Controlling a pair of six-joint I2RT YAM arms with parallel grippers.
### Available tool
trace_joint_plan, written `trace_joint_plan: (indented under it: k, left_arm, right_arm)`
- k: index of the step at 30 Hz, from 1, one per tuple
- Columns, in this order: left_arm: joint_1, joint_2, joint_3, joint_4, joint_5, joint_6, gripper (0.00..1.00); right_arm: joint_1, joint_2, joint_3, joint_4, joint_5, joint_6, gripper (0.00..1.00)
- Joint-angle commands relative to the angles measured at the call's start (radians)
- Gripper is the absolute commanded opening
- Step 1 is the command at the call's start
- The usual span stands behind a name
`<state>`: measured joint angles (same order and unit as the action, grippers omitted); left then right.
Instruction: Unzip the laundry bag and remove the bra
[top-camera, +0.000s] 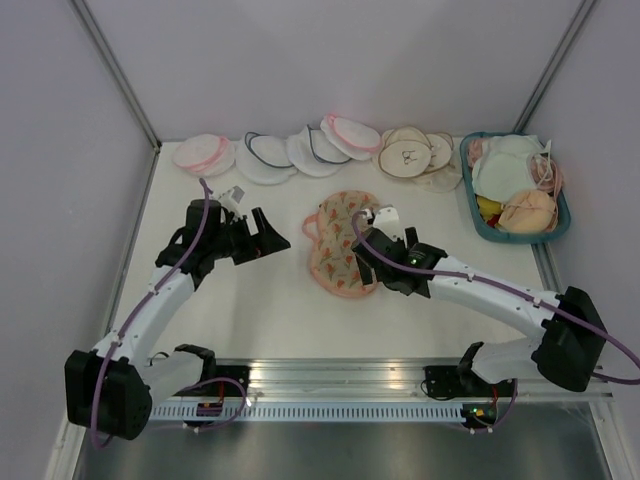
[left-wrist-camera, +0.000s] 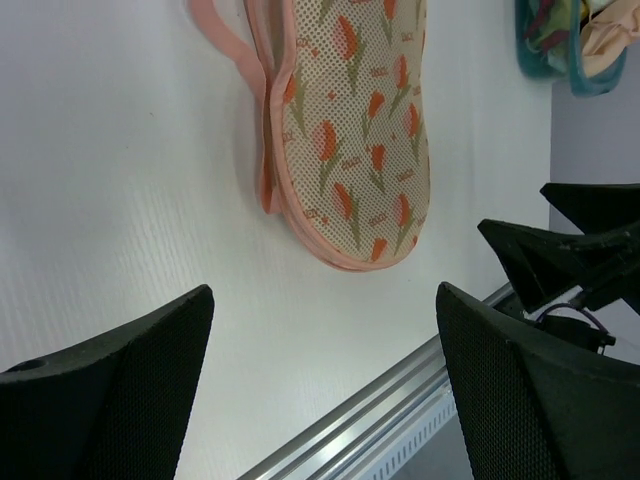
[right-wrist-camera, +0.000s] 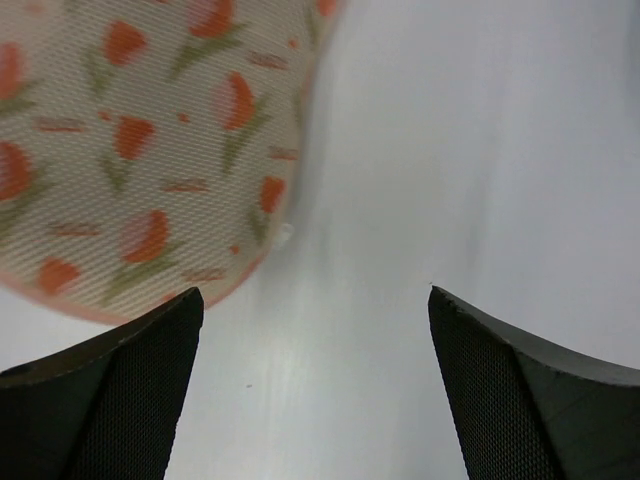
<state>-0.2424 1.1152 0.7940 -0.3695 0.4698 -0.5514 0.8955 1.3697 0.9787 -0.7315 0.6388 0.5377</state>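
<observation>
Lying flat: laundry bag (top-camera: 342, 245); teal basket (top-camera: 468, 190) holding bras (top-camera: 527, 210).

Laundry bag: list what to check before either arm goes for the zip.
1. Left gripper open, nothing in it: ok.
2. Right gripper open, nothing in it: ok.
3. Laundry bag flat on the table, between both arms: ok.
4. Bag apart from the round pouches at the back: ok.
5. Zip pull found: cannot tell; no view shows it clearly.
6. Bra out: not ok; no view shows it, and the bag looks shut.
</observation>
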Motion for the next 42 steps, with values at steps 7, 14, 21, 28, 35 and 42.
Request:
trace_joint_plan:
  k: [7, 14, 21, 28, 35, 42]
  left_arm:
    - [0.028, -0.190, -0.061, -0.005, -0.117, -0.139, 0.97]
    - [0.034, -0.324, -0.131, -0.011, -0.157, -0.222, 0.98]
    - [0.035, -0.371, -0.176, -0.014, -0.138, -0.234, 0.99]
    - [0.037, -0.379, -0.190, -0.011, -0.125, -0.234, 0.99]
    - [0.037, -0.396, -0.219, -0.005, -0.125, -0.242, 0.99]
    - [0.037, -0.370, -0.231, 0.035, -0.106, -0.251, 0.99]
  right_arm:
    - [0.114, 0.067, 0.162, 0.256, -0.264, -0.110, 0.93]
    - [0.166, 0.313, 0.313, 0.245, -0.210, -0.105, 0.87]
    - [0.168, 0.486, 0.408, 0.193, -0.151, -0.099, 0.63]
    - [0.166, 0.638, 0.469, 0.161, -0.143, -0.104, 0.45]
    - [0.166, 0.513, 0.404, 0.179, -0.102, -0.068, 0.00]
    - [0.157, 0.223, 0.247, 0.259, -0.229, -0.032, 0.00]
